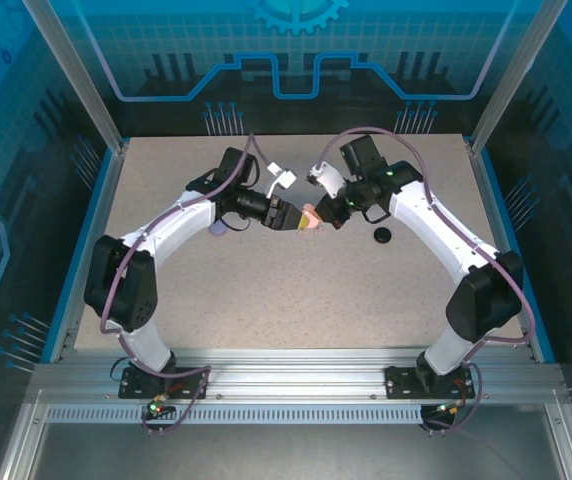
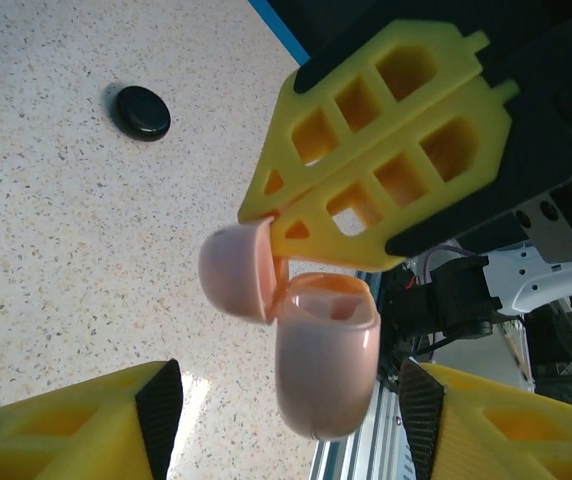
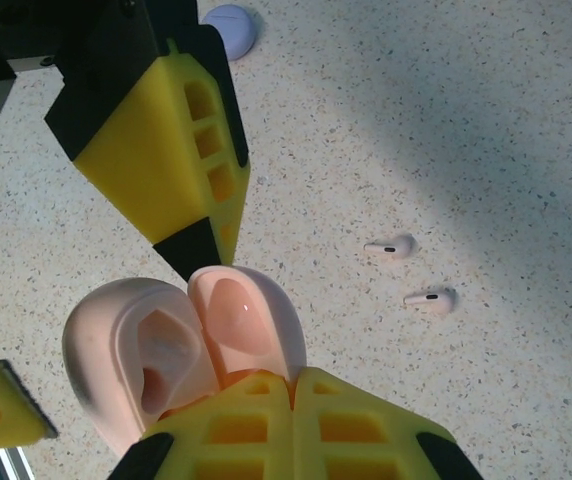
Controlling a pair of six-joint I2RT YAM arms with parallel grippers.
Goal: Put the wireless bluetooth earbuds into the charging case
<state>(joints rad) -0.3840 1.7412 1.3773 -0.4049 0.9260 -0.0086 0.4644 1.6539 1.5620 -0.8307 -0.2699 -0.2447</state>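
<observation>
Two pale pink earbuds (image 3: 391, 246) lie loose on the table (image 3: 506, 120), close to each other and well apart from the pink charging case (image 3: 166, 350).

- Pink charging case: lifted clear of the table, lid swung open, wells look empty.
- Right gripper (image 3: 296, 385): clamped tight on the pink charging case at its hinge and lid side.
- Left gripper (image 2: 286, 368): jaws straddle the body of the case with a gap on each side. No contact seen, grasping nothing.
- Black case (image 2: 141, 112) and lilac case (image 3: 228, 28): on the table, each well away from the pink charging case.

Handling, as a judgement: the buds are tiny, light, hard and glossy, so they are apt to skid or flick out of a pinch. Take one across the stem, low to the table, with a gentle squeeze. The case is smooth and rounded and may swivel on a hinge-side grip alone. A second hold across its body would steady it.
</observation>
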